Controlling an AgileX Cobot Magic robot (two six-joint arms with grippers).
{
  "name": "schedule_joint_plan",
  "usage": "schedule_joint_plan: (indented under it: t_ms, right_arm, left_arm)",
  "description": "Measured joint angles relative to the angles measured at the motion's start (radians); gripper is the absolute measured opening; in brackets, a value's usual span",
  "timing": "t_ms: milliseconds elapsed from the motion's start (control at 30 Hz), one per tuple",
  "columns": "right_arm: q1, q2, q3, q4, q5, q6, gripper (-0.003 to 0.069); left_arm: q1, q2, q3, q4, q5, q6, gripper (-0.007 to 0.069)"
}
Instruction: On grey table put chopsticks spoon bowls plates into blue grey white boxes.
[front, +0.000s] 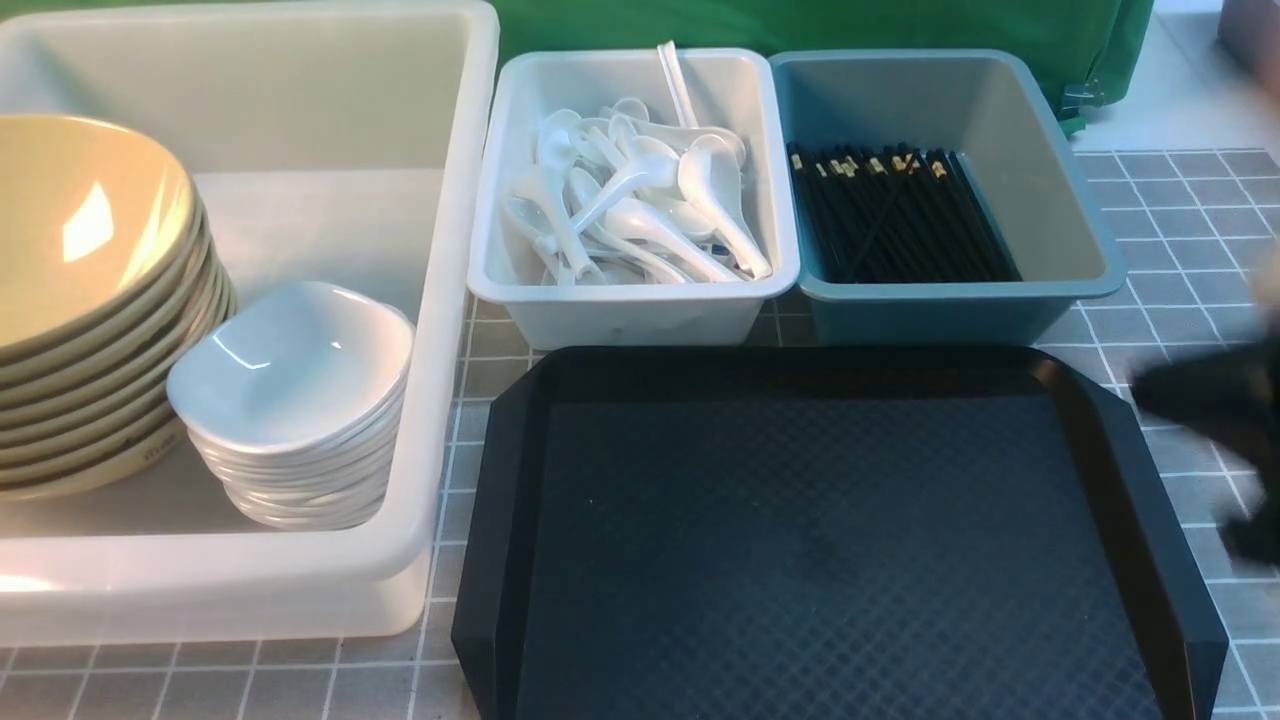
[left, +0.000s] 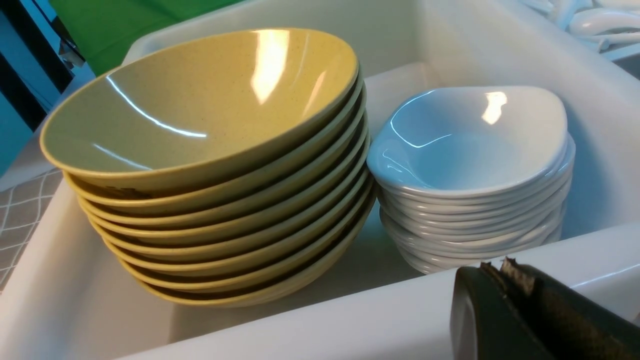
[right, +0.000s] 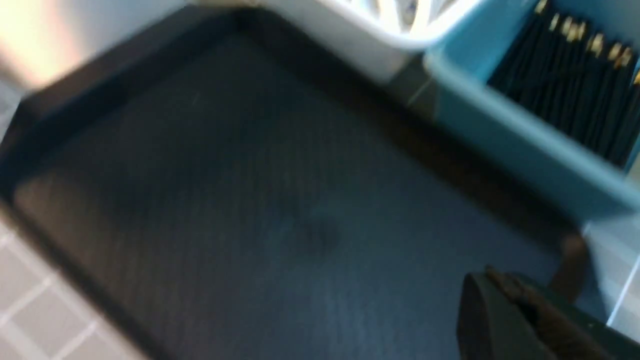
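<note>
Front view: a grey surface (front: 1180, 270) patterned with small squares and thin white lines carries three plastic boxes and a black textured tray (front: 830, 540). The big translucent white tub (front: 440, 300), at the left, holds a stack of wide, glossy mustard-yellow bowls (front: 90, 300) and, touching it on its right, a stack of small glossy white rounded-square plates (front: 295, 400). The small white bin (front: 630, 310), behind the tray, holds a heap of glossy white soup spoons (front: 640, 210). The small blue-grey bin (front: 1060, 200), just beside it on the right, holds thin black chopsticks (front: 900, 215) lying side by side, their gold-beige bands toward the far wall.

Left wrist view: the left gripper (left: 505, 272) has its fingers pressed together with nothing between them; they stand over the near rim of the tub, near the plate stack but apart from it and from the bowls.

Right wrist view (blurred): the right gripper (right: 495, 285) has its fingers closed, holding nothing, over the tray's corner near the blue-grey bin, well apart from the chopsticks. In the front view this arm is a dark blur (front: 1220, 410) at the tray's right edge.
</note>
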Motion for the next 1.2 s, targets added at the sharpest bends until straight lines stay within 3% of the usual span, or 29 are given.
schedule_joint_plan:
  t_ms: [200, 333, 500, 667, 800, 900, 1200]
  right_arm:
    - [0.0, -0.178, 0.154, -0.03, 0.015, -0.014, 0.0034]
    - [0.0, -0.287, 0.16, -0.139, 0.071, -0.005, 0.0034]
    - [0.0, -0.458, 0.177, -0.336, 0.042, 0.147, 0.0034]
    - [-0.032, -0.708, 0.353, -0.481, -0.142, 0.343, 0.0034]
    - [-0.128, -0.824, 0.517, -0.486, -0.238, 0.39, 0.0034]
    - [-0.214, -0.827, 0.623, -0.458, -0.3, 0.502, 0.0034]
    - [-0.232, -0.827, 0.724, -0.346, -0.337, 0.679, 0.0036]
  left_arm:
    - [0.0, 0.0, 0.0, 0.0, 0.0, 0.0, -0.0008]
    - [0.0, 0.0, 0.0, 0.0, 0.0, 0.0, -0.0008]
    - [0.0, 0.0, 0.0, 0.0, 0.0, 0.0, -0.0008]
    - [0.0, 0.0, 0.0, 0.0, 0.0, 0.0, -0.0008]
    - [0.0, -0.001, 0.0, -0.003, -0.002, 0.0, -0.0008]
    - [0.0, -0.001, 0.0, -0.007, 0.0, 0.0, -0.0008]
    - [0.0, -0.001, 0.0, -0.01, 0.0, 0.0, -0.0008]
